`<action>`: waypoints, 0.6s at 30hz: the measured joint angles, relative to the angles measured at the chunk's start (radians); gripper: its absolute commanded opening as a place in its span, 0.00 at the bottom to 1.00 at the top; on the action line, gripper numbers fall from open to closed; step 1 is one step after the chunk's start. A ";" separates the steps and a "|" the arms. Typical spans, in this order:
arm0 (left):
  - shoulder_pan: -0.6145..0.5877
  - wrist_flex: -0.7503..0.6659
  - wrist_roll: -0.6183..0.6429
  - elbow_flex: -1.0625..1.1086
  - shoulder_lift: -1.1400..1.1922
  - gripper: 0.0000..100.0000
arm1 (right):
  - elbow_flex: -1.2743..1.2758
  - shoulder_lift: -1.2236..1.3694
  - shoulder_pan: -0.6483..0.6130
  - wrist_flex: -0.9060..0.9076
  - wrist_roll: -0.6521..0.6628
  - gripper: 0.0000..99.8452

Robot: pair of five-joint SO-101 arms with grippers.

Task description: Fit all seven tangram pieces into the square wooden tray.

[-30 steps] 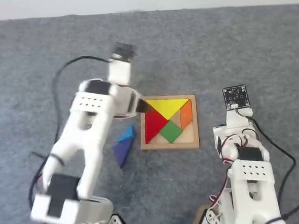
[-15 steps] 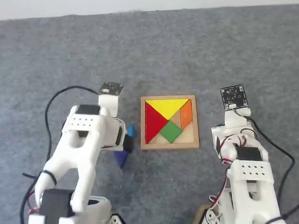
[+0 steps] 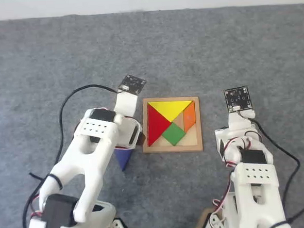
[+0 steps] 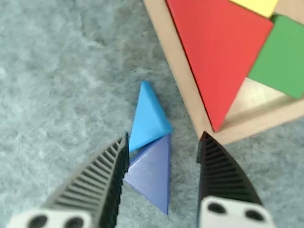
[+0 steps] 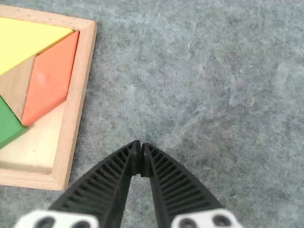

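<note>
The left fingers (image 4: 107, 175) are spread wide and grip nothing. They hang low over two blue pieces that lie on the grey table (image 3: 241, 46). Between the tips sits a dark blue triangle (image 4: 152, 173), and a light blue triangle (image 4: 147, 118) touches it, both just outside the square wooden tray (image 3: 172, 147) at about eight o'clock from it. One finger's tip is close to the tray's outer corner. The right fingers (image 5: 114, 185) are pressed together, empty, over bare table at roughly four o'clock from the tray. Inside the tray a yellow triangle (image 3: 170, 109) fills the twelve o'clock side, a red triangle (image 3: 155, 126) the nine o'clock side, an orange piece (image 3: 189, 117) sits at three o'clock and a green square (image 3: 173, 134) lies near the middle towards six, with bare wood along the six o'clock edge.
</note>
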 measured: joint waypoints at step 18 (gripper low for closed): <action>-0.040 -0.064 -0.081 -0.146 0.273 0.15 | 0.000 0.000 0.000 0.000 0.000 0.01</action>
